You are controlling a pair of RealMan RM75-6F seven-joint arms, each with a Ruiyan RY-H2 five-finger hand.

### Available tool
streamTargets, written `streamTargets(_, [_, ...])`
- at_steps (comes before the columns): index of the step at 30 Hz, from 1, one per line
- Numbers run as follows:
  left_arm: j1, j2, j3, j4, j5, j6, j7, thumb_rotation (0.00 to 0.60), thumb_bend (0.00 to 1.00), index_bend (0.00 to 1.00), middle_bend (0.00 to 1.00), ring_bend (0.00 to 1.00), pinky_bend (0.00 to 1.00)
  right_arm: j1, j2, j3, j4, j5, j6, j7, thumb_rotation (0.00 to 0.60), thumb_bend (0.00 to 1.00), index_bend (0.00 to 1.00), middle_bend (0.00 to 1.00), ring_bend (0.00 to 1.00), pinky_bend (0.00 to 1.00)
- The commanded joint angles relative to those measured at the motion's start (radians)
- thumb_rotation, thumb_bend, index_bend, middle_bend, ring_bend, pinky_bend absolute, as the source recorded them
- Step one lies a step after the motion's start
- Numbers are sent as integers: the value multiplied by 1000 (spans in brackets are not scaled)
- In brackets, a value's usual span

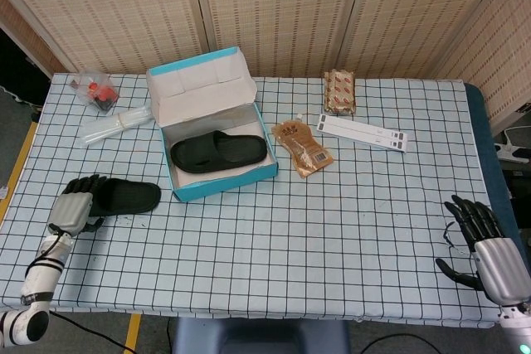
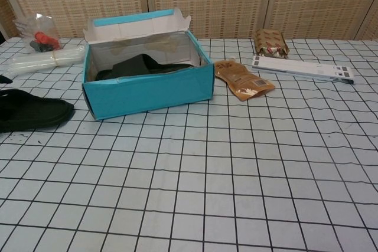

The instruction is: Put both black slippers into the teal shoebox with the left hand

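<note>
The teal shoebox (image 1: 249, 178) (image 2: 147, 90) stands open at the back left with its lid up. One black slipper (image 1: 218, 151) (image 2: 140, 65) lies inside it. The other black slipper (image 1: 120, 196) (image 2: 32, 113) lies flat on the table, left of the box. My left hand (image 1: 73, 209) is at that slipper's left end, its dark fingers spread and lying over the edge; no grip shows. The chest view shows only a dark tip at its left edge. My right hand (image 1: 485, 242) hovers open and holds nothing at the front right corner of the table.
Behind the loose slipper are a clear bag with red parts (image 1: 95, 90) and a clear plastic pack (image 1: 116, 124). Right of the box lie a brown pouch (image 1: 302, 147), a white strip (image 1: 363, 131) and a snack pack (image 1: 339, 91). The checked tablecloth (image 1: 332, 221) covers the table.
</note>
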Motion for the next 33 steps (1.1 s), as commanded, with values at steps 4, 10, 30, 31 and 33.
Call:
streamTargets(4, [-30,-22,0,50,-56,-92,57,600,320,0,0,0,45,3,-1,2,-1,8,-9,-7,600,116,0,0,0,0])
streamTargets(10, [-45,-52,-8,94,-72,-103,90,600,329,0,0,0,46,8,3,-3,-4,8,-26,-7,600,116,0,0,0,0])
streamTargets(30, [-53,-161,-28,285,-58,-125,58,600,358,165,279,229,163,11,-1,-2,-7,15,-39,-25,600,117,0,0,0,0])
streamTargets(31, [-51,-164,-30,289,-55,-121,51,600,365,226,337,273,184,11,-1,-2,-7,16,-40,-25,600,117,0,0,0,0])
streamTargets(33, [-47,-167,-33,295,-42,-107,37,600,382,333,445,351,232,12,-1,-2,-9,16,-42,-26,600,117,0,0,0,0])
